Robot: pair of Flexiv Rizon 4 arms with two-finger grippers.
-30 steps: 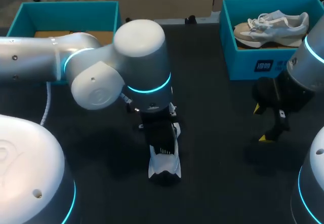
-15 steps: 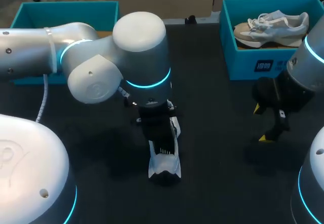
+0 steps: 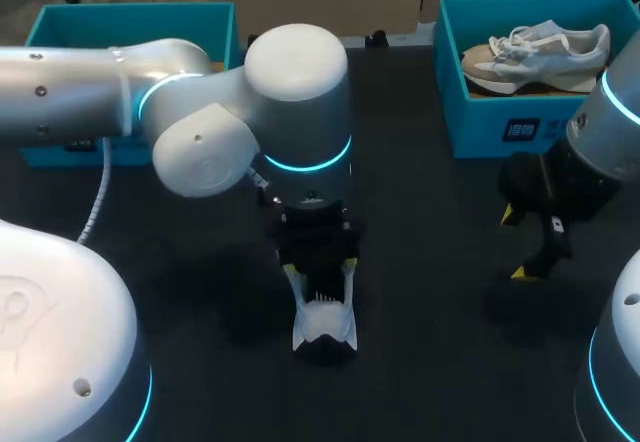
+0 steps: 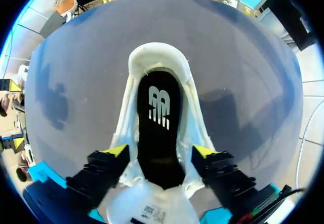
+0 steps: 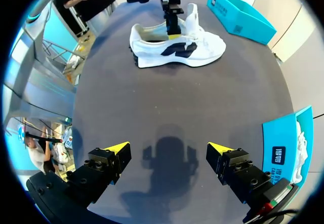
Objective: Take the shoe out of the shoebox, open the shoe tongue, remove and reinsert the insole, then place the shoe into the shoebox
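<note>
A white shoe (image 3: pixel 323 327) with a dark side logo stands on the black table (image 3: pixel 430 262) near its middle. My left gripper (image 3: pixel 320 266) hangs right over it, open. In the left wrist view the left gripper (image 4: pixel 159 151) straddles the shoe (image 4: pixel 158 58), one yellow tip outside each side wall. The black insole (image 4: pixel 158 113) lies flat inside, and the tongue (image 4: pixel 147 209) with its label is pulled back under the gripper. The right wrist view shows the shoe (image 5: pixel 177 49) side-on, far ahead of my right gripper (image 5: pixel 168 148). That right gripper (image 3: pixel 530 244) is open and empty at the table's right.
A teal shoebox (image 3: pixel 500 122) at the back right holds a second, beige and white shoe (image 3: pixel 535 54). Another teal box (image 3: pixel 140 17) stands at the back left, behind my left arm. It appears as the teal box (image 5: pixel 238 13) in the right wrist view, beyond the white shoe.
My left gripper has gone from shut to wide open over the shoe, and the arm has shifted slightly right. The shoe and the right arm have not moved.
</note>
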